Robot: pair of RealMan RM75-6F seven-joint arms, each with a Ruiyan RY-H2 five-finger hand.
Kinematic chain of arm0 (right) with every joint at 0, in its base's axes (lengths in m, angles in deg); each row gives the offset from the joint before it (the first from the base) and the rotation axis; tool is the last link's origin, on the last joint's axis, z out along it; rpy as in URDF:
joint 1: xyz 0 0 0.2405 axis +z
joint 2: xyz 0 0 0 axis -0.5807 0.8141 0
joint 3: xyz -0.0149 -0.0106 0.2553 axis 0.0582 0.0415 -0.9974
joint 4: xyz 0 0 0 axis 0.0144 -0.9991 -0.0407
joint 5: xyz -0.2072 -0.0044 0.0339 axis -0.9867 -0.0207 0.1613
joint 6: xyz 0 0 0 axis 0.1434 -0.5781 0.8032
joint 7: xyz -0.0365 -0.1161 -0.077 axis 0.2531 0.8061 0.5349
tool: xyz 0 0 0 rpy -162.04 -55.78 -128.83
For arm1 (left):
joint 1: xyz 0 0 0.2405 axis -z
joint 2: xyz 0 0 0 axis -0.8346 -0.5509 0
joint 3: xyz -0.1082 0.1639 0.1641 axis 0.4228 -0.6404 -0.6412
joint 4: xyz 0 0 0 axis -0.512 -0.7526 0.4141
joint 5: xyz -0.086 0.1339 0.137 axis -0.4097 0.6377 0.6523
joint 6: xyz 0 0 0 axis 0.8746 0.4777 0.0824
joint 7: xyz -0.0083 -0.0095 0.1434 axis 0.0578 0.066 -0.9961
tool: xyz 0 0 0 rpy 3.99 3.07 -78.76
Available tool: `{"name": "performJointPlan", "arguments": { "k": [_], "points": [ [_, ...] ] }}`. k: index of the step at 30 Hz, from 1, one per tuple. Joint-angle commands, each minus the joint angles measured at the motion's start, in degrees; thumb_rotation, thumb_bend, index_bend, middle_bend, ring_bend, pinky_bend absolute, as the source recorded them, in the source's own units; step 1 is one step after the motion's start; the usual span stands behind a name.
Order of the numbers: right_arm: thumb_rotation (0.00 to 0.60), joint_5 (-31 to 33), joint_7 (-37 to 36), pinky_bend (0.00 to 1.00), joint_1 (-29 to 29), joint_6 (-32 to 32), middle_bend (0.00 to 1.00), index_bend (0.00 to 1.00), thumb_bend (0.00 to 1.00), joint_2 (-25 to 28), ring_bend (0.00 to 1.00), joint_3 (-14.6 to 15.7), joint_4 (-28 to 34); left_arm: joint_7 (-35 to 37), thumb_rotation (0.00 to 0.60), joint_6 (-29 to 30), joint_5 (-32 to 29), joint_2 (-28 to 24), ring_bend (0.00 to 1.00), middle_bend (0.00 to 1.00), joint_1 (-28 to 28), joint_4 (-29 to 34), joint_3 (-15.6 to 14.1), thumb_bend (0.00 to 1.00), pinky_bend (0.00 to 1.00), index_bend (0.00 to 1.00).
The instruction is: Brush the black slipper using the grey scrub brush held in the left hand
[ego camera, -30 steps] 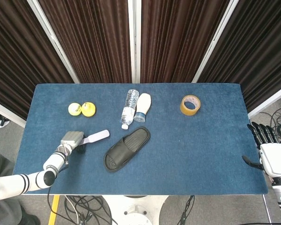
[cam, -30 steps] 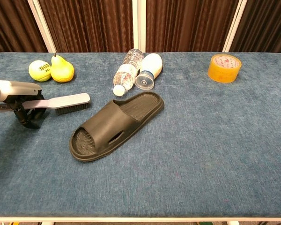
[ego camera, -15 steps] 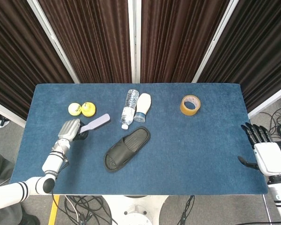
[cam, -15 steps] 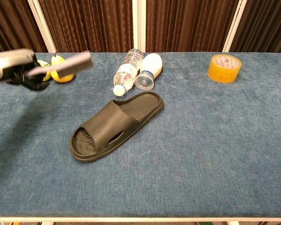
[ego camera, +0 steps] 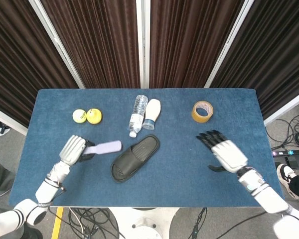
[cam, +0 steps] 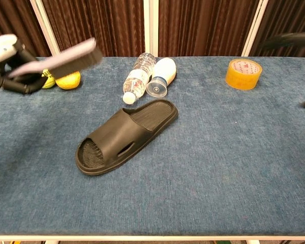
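A black slipper (ego camera: 134, 158) (cam: 125, 134) lies diagonally at mid-table, toe toward the front left. My left hand (ego camera: 73, 149) (cam: 5, 51) grips the handle of the grey scrub brush (ego camera: 103, 147) (cam: 63, 60), raised above the table left of the slipper and apart from it. In the chest view the brush is tilted, its bristled end pointing right. My right hand (ego camera: 223, 152) hovers over the right part of the table, fingers spread, holding nothing. Only blurred dark fingers (cam: 290, 38) of it show at the chest view's right edge.
A clear water bottle (ego camera: 137, 115) and a white bottle (ego camera: 152, 113) lie just behind the slipper. A tennis ball (ego camera: 79, 115) and a yellow pear (ego camera: 94, 116) sit at the back left. A roll of tape (ego camera: 203, 111) lies at the back right.
My left hand has lifted the brush off the table and carried it right, toward the slipper. My right hand swung in from the table's right edge to above the table.
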Motion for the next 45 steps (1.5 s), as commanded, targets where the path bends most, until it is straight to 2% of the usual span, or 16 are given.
{"name": "performJointPlan", "arguments": {
  "k": [1, 5, 10, 13, 22, 27, 31, 33, 35, 38, 41, 45],
  "points": [
    [0.6, 5.69, 4.07, 0.0, 12.41, 14.34, 0.03, 0.0, 0.04, -7.72, 0.0, -4.12, -2.29, 0.79, 0.6, 1.21, 2.04, 1.21, 1.0, 1.0, -1.58, -1.65, -2.05, 0.55, 1.0, 1.0],
    [0.6, 11.07, 9.31, 0.0, 20.05, 22.01, 0.02, 0.0, 0.03, -14.49, 0.0, -5.57, -7.18, 0.22, 0.6, 1.49, 3.08, 2.28, 1.0, 1.0, -2.74, -2.65, -3.25, 0.55, 1.0, 1.0],
    [0.6, 18.2, 16.91, 0.0, 27.63, 27.19, 0.03, 0.0, 0.03, -22.57, 0.0, -4.63, -14.78, -1.5, 0.6, 0.58, 3.77, 3.93, 1.0, 1.0, -2.99, -3.93, -3.6, 0.55, 1.0, 1.0],
    [0.6, 22.86, 20.23, 0.0, 30.71, 27.49, 0.03, 0.0, 0.03, -26.34, 0.0, -3.73, -18.73, -2.31, 0.6, -0.67, 3.68, 5.07, 1.0, 1.0, -2.59, -5.14, -3.24, 0.55, 1.0, 1.0],
    [0.6, 34.57, 25.84, 0.0, 37.2, 27.13, 0.04, 0.0, 0.03, -32.13, 0.0, 0.2, -26.2, -2.14, 0.6, -3.28, 3.52, 7.12, 1.0, 1.0, -1.17, -7.05, -2.13, 0.55, 1.0, 1.0],
    [0.6, 38.7, 26.96, 0.0, 39.55, 26.72, 0.05, 0.0, 0.04, -34.32, 0.0, 2.08, -29.07, -2.19, 0.6, -3.12, 3.87, 7.59, 1.0, 1.0, -1.06, -7.94, -1.99, 0.55, 1.0, 1.0],
    [0.6, 41.14, 27.07, 0.0, 41.08, 26.53, 0.08, 0.01, 0.1, -36.07, 0.0, 3.09, -31.3, -2.49, 0.6, -3.43, 4.62, 8.56, 1.0, 1.0, -0.73, -9.83, -2.38, 0.55, 1.0, 1.0],
    [0.6, 41.76, 27.13, 0.01, 41.71, 26.47, 0.11, 0.05, 0.14, -36.63, 0.0, 3.41, -32.11, -2.29, 0.6, -3.58, 4.87, 9.29, 1.0, 1.0, -0.52, -10.71, -2.45, 0.55, 1.0, 1.0],
    [0.6, 41.9, 27.16, 0.05, 42.11, 25.82, 0.17, 0.15, 0.21, -37.13, 0.03, 3.66, -32.59, -2.0, 0.6, -4.16, 4.77, 10.31, 1.0, 1.0, 0.02, -12.2, -2.08, 0.55, 1.0, 1.0],
    [0.6, 41.87, 27.04, 0.1, 42.33, 25.23, 0.23, 0.26, 0.28, -37.32, 0.09, 4.12, -32.76, 0.07, 0.6, -6.0, 3.11, 12.05, 1.0, 1.0, 1.04, -14.75, -0.42, 0.55, 1.0, 1.0],
    [0.6, 42.15, 27.02, 0.12, 42.59, 25.04, 0.26, 0.3, 0.3, -37.28, 0.11, 4.66, -32.82, 1.49, 0.6, -7.77, 1.54, 14.04, 1.0, 1.0, 2.25, -18.16, 1.3, 0.55, 1.0, 1.0],
    [0.6, 42.62, 26.95, 0.14, 42.88, 24.78, 0.27, 0.32, 0.31, -37.22, 0.12, 5.22, -32.89, 2.05, 0.6, -10.61, 0.56, 16.12, 1.0, 1.0, 3.55, -22.52, 1.85, 0.55, 1.0, 1.0]
  ]
}}
